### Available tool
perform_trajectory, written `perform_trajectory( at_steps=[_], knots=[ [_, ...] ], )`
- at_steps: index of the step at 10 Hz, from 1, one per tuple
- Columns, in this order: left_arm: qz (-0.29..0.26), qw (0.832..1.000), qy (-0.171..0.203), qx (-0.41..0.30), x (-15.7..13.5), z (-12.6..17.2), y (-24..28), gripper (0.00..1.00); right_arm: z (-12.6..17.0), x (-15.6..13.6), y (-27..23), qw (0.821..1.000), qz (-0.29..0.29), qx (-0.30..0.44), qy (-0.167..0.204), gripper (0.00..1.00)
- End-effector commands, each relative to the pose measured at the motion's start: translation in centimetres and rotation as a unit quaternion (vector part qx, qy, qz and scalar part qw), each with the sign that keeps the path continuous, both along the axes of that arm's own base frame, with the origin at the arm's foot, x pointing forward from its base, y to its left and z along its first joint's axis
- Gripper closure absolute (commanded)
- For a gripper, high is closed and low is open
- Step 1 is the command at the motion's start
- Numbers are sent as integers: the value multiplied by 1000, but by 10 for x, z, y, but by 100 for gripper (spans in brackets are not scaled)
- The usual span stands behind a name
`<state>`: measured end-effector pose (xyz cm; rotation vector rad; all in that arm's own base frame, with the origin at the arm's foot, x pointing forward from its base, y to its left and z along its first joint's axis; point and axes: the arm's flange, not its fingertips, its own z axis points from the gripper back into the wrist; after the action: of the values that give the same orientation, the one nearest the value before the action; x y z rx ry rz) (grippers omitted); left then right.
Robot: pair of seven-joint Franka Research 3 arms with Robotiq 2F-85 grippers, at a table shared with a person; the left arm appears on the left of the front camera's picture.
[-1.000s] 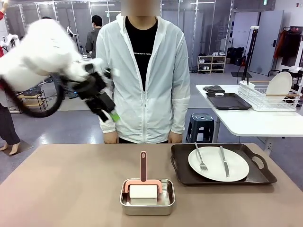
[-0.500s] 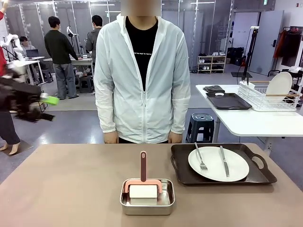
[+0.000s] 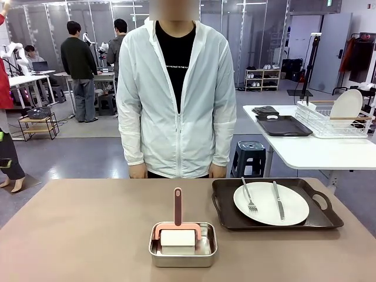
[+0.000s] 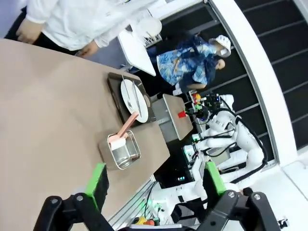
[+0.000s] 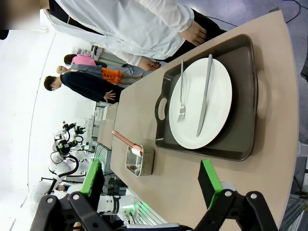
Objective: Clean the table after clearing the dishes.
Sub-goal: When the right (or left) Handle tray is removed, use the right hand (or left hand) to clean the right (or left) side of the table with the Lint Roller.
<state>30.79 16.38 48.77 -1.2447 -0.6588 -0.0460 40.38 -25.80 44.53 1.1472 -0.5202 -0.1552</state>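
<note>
One loaded tray (image 3: 226,214) on the table (image 3: 82,229), both grippers wide and empty

Toward the table's right side, near its far edge, the dark handled tray carries a white plate (image 3: 292,207) with a fork (image 3: 249,197) and a knife (image 3: 277,201) lying side by side on it. Just left of the tray, nearer the robot, a steel pan (image 3: 183,258) holds a pink-handled roller (image 3: 178,237). A person (image 3: 176,106) stands at the far edge, hands hanging. The left gripper (image 4: 155,177) has its fingers spread with nothing between them, the table and pan beyond it. The right gripper (image 5: 150,179) is likewise spread and empty, the tray beyond it.
</note>
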Motion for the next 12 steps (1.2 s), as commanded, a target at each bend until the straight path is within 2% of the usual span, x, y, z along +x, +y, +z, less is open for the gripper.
perform_trajectory(
  at_steps=[1, 2, 4, 5, 6, 12],
  knots=[
    [-2, 1000, -4, -12, -4, -8, 18, 0, 2, -2, 1, 1000, 1, 0, -2, 0],
    [24, 999, 14, -18, -13, -17, 36, 0, 2, -2, 1, 1000, 1, 0, -2, 0],
    [55, 998, 4, -7, -25, -24, 52, 0, 2, -2, 1, 1000, 1, 0, -2, 0],
    [51, 999, -4, 3, -23, -24, 51, 0, 2, -2, 1, 1000, 1, 0, -2, 0],
    [55, 998, 18, -18, -20, -25, 46, 0, 2, -2, 1, 1000, 1, 0, -2, 0],
    [55, 998, 18, -18, -20, -25, 46, 0, 2, -2, 1, 1000, 1, 0, -2, 0]
  ],
)
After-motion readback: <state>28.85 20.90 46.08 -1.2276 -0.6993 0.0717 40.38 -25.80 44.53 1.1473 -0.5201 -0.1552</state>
